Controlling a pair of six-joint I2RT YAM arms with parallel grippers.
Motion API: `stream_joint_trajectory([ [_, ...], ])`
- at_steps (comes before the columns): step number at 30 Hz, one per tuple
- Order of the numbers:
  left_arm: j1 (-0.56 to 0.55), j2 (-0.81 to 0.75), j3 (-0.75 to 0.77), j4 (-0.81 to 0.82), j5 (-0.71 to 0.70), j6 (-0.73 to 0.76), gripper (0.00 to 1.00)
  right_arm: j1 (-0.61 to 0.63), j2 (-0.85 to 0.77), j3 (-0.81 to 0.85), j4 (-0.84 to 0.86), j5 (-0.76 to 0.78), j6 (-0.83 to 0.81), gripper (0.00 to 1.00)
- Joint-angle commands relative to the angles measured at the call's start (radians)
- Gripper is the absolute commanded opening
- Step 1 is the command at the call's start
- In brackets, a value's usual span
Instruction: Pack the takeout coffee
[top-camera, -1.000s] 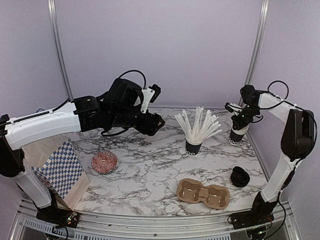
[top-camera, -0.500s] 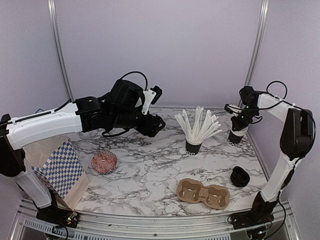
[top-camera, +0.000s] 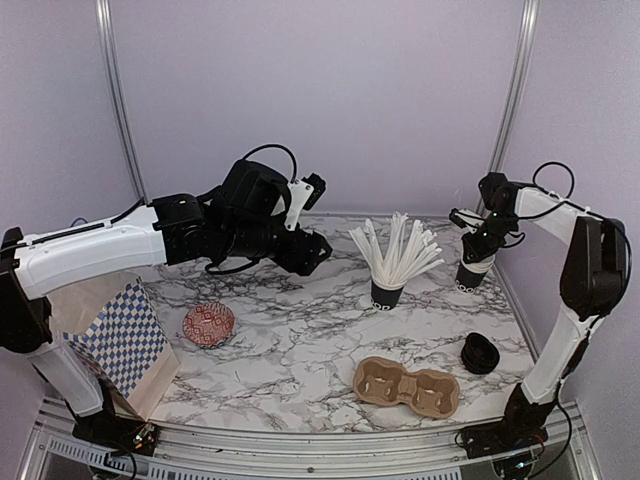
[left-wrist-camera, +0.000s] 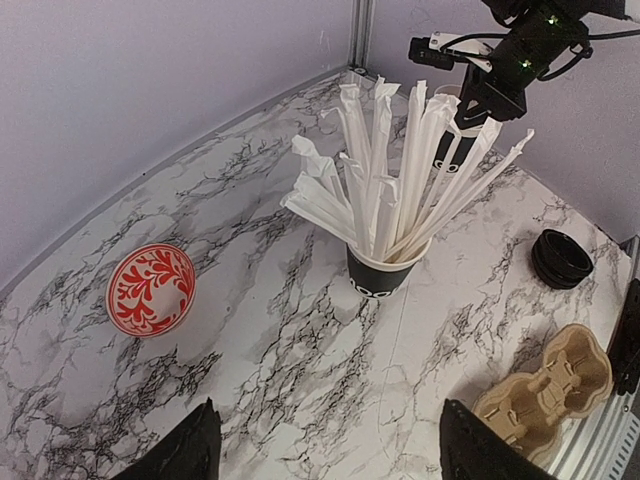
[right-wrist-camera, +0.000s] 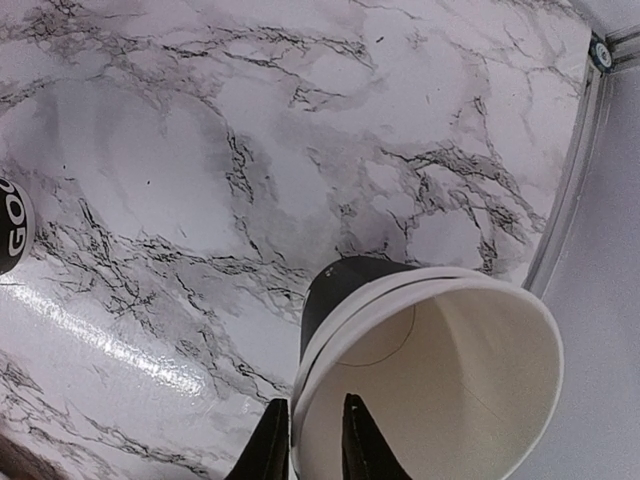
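Cups (top-camera: 468, 278): your stack of nested black paper cups, white inside, stands upright and lidless on the marble table (top-camera: 300, 345), at the far right of the overhead view.
Right gripper (top-camera: 478, 252): it sits on that stack's rim. In your right wrist view one finger is outside the wall and one inside, with a narrow gap between them. You cannot tell whether they pinch the paper.
Lids (top-camera: 481, 353): a short black stack lies at lower right, well apart from the cups.
Straw cup (top-camera: 386, 292): a black cup full of white straws stands near centre, left of your cups.
Tray (top-camera: 407, 388): brown with two holes, at lower centre, left of the lids.
Left gripper (left-wrist-camera: 326, 420): it hangs above the table at centre left, jaws spread wide over bare marble.
Dish (top-camera: 208, 324): red-patterned, at left.
Bag (top-camera: 125, 340): blue-checked, in the lower left corner.
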Motion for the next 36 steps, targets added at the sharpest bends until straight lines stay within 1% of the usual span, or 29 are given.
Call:
stream_joint_trajectory([
  [1, -0.004, 0.013, -0.008, 0.018, 0.011, 0.004, 0.76, -0.005, -0.019, 0.004, -0.009, 0.017, 0.011, 0.17],
  [3, -0.004, 0.013, -0.009, 0.018, 0.011, 0.005, 0.76, -0.005, -0.020, 0.005, -0.016, 0.017, 0.013, 0.16],
  [7, -0.004, 0.011, -0.015, 0.019, 0.012, 0.006, 0.77, -0.005, -0.026, 0.004, -0.021, 0.019, 0.016, 0.20],
  [10, -0.004, 0.011, -0.017, 0.020, 0.010, 0.005, 0.77, -0.004, -0.030, 0.002, -0.023, 0.030, 0.017, 0.20],
  [15, -0.004, 0.012, -0.018, 0.021, 0.014, 0.008, 0.77, -0.005, -0.035, 0.004, -0.026, 0.027, 0.021, 0.17],
  [23, -0.004, 0.017, -0.019, 0.021, 0.015, 0.009, 0.78, -0.005, -0.033, 0.015, -0.031, 0.026, 0.021, 0.06],
  [26, -0.004, 0.019, -0.018, 0.022, 0.018, 0.008, 0.78, -0.004, -0.034, 0.031, -0.039, 0.023, 0.021, 0.05],
  [28, -0.004, 0.021, -0.017, 0.022, 0.019, 0.011, 0.78, -0.004, -0.032, 0.038, -0.046, 0.019, 0.020, 0.06],
  [36, -0.004, 0.029, -0.004, 0.021, 0.023, 0.016, 0.78, -0.005, -0.040, 0.041, -0.058, 0.032, 0.019, 0.16],
])
